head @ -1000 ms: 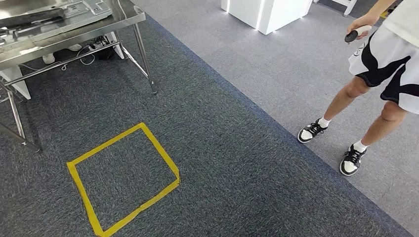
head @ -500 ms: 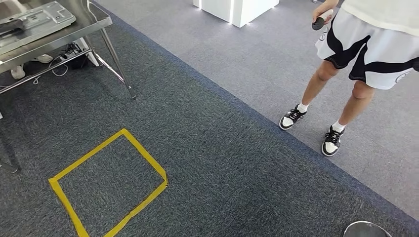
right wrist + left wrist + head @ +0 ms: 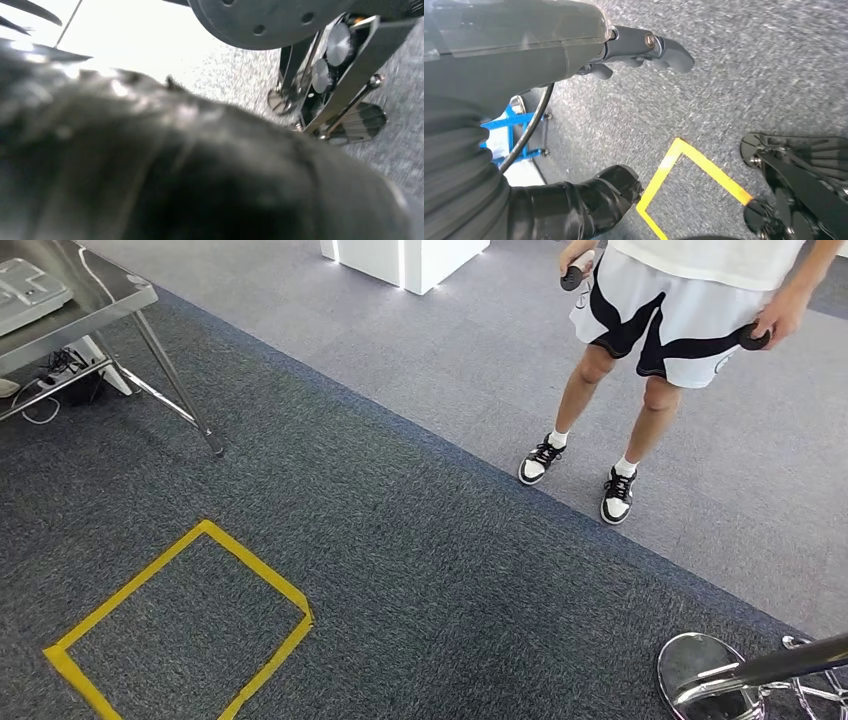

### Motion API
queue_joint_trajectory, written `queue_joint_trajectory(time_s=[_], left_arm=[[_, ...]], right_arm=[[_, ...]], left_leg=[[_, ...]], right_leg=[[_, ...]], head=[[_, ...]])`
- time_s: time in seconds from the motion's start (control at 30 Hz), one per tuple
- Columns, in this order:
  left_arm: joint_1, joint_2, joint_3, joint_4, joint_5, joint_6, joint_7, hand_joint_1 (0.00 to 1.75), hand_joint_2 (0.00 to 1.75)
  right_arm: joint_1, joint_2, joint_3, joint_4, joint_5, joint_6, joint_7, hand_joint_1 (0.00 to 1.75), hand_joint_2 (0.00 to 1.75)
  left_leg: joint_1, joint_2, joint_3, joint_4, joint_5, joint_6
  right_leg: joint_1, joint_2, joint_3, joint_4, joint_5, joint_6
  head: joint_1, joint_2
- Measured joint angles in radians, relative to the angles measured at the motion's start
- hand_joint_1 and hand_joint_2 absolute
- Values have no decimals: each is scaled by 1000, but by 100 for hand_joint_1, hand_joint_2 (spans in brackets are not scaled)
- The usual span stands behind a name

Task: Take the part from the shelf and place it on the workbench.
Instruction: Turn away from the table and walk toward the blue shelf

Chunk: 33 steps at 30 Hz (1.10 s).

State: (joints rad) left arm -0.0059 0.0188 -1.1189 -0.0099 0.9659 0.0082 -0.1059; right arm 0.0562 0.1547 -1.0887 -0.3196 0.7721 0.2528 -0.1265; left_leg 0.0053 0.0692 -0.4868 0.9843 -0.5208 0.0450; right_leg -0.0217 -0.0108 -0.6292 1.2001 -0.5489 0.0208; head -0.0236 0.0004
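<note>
Left hand (image 3: 624, 47) hangs above carpet (image 3: 749, 75), fingers holding nothing.

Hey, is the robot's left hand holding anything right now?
No. The left hand hangs over bare carpet, fingers extended with nothing between them.

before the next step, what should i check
1. Left hand free for the part: ok, fingers apart, nothing in them.
2. Right hand free: cannot tell, its wrist view is dark and blurred.
3. Path free of people: not ok, a person stands close ahead to the right.
4. Floor free near the feet: not ok, a chrome stand sits low on the right.
5. Table in sight: ok, its corner is at the far left.
6. Standing in the tape square: no; it lies ahead to the left.
</note>
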Motion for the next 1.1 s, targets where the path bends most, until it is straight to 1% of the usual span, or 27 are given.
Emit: queue_joint_trajectory(time_s=[0.07, 0.1, 0.13, 0.2, 0.27, 0.33, 0.37, 0.4, 0.43, 0.47, 0.5, 0.53, 0.57, 0.6, 0.63, 0.7, 0.73, 0.77, 0.8, 0.83, 0.87, 0.9, 0.93, 0.97, 1.0, 1.03, 1.1], left_arm=[[-2, -1, 0, 0, 4, 2, 0, 0, 175], [-4, -1, 0, 0, 5, 3, 0, 0, 175], [-6, -1, 0, 0, 6, 3, 0, 0, 175], [-12, -1, 0, 0, 6, 4, 0, 0, 175], [-14, -2, 0, 0, 7, 4, 0, 0, 175], [-12, -2, 0, 0, 8, 4, 0, 0, 175], [-11, -3, 0, 0, 8, 4, 0, 0, 175], [-10, -3, 0, 0, 8, 4, 0, 0, 175], [-9, -2, 0, 0, 8, 4, 0, 0, 175], [-9, -2, 0, 0, 8, 4, 0, 0, 175], [-8, -2, 0, 0, 8, 4, 0, 0, 175], [-5, -2, 0, 0, 8, 4, 0, 0, 175], [-3, -1, 0, 1, 8, 4, 0, 0, 175], [-2, -1, 0, 2, 8, 4, 0, 0, 175], [-2, 0, 0, 2, 8, 4, 0, 0, 175], [-6, 0, 0, 3, 8, 5, 0, 0, 175], [-8, 0, 0, 3, 8, 5, 0, 0, 175], [-9, -1, 0, 3, 8, 5, 0, 0, 175], [-8, -1, 0, 3, 8, 5, 0, 0, 175], [-6, -1, 0, 3, 8, 5, 0, 0, 175], [-4, -1, 0, 3, 9, 5, 0, 0, 175], [-3, -1, 0, 3, 9, 5, 0, 0, 175], [-2, -1, 0, 3, 10, 5, 0, 0, 175], [-2, -1, 0, 3, 11, 6, 1, 0, 175], [-3, -1, 0, 3, 12, 6, 1, 0, 175], [-4, -2, 0, 3, 13, 6, 1, 0, 175], [-5, -2, 0, 3, 16, 6, 0, 0, 175]], right_arm=[[-2, -4, 0, 4, 9, 0, -3, 0, 0], [-4, -5, 0, 6, 13, 0, -5, 0, 0], [-5, -6, 0, 8, 15, 0, -7, 0, 0], [-5, -6, 0, 13, 17, 0, -9, 0, 0], [-5, -8, 0, 16, 17, 0, -9, 0, 0], [-7, -8, 0, 18, 17, 0, -10, 0, 0], [-7, -9, 0, 18, 17, 0, -10, 0, 0], [-8, -9, 0, 19, 17, 0, -10, 0, 0], [-8, -9, 0, 19, 17, 0, -10, 0, 0], [-7, -9, 0, 20, 17, 0, -10, 0, 0], [-7, -9, 0, 20, 17, 0, -10, 0, 0], [-7, -9, 0, 21, 17, 0, -10, 0, 0], [-9, -8, 0, 22, 17, 0, -10, 0, 0], [-10, -8, 0, 23, 17, 0, -10, 0, 0], [-11, -8, 0, 24, 17, 0, -10, 0, 0], [-11, -8, 0, 26, 17, 0, -10, 0, 0], [-10, -8, 0, 27, 17, 0, -10, 0, 0], [-10, -9, 0, 28, 17, 0, -10, 0, 0], [-10, -10, 0, 28, 17, 0, -10, 0, 0], [-11, -10, 0, 28, 18, 0, -10, 0, 0], [-12, -11, 0, 28, 19, 0, -10, 0, 0], [-12, -11, 0, 29, 22, 1, -11, 0, 0], [-12, -11, 0, 30, 27, 1, -12, 0, 0], [-11, -11, 0, 31, 31, 1, -13, 0, 0], [-11, -12, -1, 32, 36, 1, -14, 0, 0], [-11, -12, -1, 32, 40, 2, -16, 0, 0], [-12, -14, -2, 34, 48, 7, -18, 0, 0]], left_leg=[[-3, 15, 0, 9, -7, -9], [-5, 22, 0, 12, -10, -14], [-7, 29, 1, 14, -11, -19], [-6, 37, 5, 15, -14, -29], [-1, 2, -7, 48, -44, -40], [3, -46, -56, 155, -109, -46], [4, -56, -89, 225, -139, -47], [4, -60, -115, 279, -155, -48], [4, -61, -127, 300, -150, -47], [4, -63, -120, 282, -125, -44], [4, -70, -94, 223, -84, -40], [4, -88, -63, 151, -46, -35], [4, -108, -36, 86, -19, -31], [3, -125, -19, 42, -4, -27], [1, -134, -14, 24, -3, -24], [0, -120, -13, 13, 2, -18], [1, -108, -9, 5, 8, -12], [3, -95, -5, -4, 15, -5], [5, -82, -4, -12, 21, 1], [3, -69, -3, -15, 23, 5], [1, -57, -6, -15, 24, 7], [-1, -44, -9, -13, 24, 8], [-2, -32, -12, -12, 22, 8], [-2, -21, -14, -9, 21, 7], [-2, -11, -14, -6, 18, 4], [-2, -3, -12, 0, 14, 0], [-5, 11, -10, 10, 4, -11]], right_leg=[[4, -33, 68, -122, 36, -7], [7, -42, 83, -153, 42, -11], [11, -42, 84, -162, 40, -15], [11, -25, 80, -166, 47, -25], [6, -11, 78, -174, 55, -39], [7, 4, 73, -177, 61, -48], [9, 13, 70, -177, 62, -50], [10, 24, 67, -176, 64, -51], [12, 36, 67, -176, 64, -52], [13, 48, 67, -174, 65, -52], [13, 60, 69, -173, 65, -51], [12, 71, 69, -172, 65, -51], [13, 82, 68, -170, 66, -48], [12, 92, 65, -168, 68, -43], [11, 101, 61, -168, 70, -37], [9, 119, 55, -171, 78, -22], [9, 114, 52, -167, 75, -17], [11, 100, 43, -149, 61, -13], [13, 77, 26, -112, 35, -10], [13, 51, 1, -56, 1, -9], [12, 34, -28, 7, -33, -7], [10, 25, -52, 62, -56, -3], [6, 20, -61, 89, -61, -1], [3, 15, -52, 81, -48, 2], [1, 9, -23, 33, -20, 4], [-1, -7, 19, -40, 8, 4], [2, -38, 78, -147, 41, -2]], head=[[0, 0], [0, 0], [-1, 0], [-1, 0], [-1, 0], [-1, 0], [-1, 0], [-1, 0], [-1, 0], [-1, 0], [-1, 0], [-1, 0], [-1, 0], [-1, 0], [-1, 0], [0, 0], [0, 0], [0, 0], [1, 0], [1, 0], [2, 0], [2, 0], [2, 0], [2, 0], [2, 0], [2, 0], [2, 0]])
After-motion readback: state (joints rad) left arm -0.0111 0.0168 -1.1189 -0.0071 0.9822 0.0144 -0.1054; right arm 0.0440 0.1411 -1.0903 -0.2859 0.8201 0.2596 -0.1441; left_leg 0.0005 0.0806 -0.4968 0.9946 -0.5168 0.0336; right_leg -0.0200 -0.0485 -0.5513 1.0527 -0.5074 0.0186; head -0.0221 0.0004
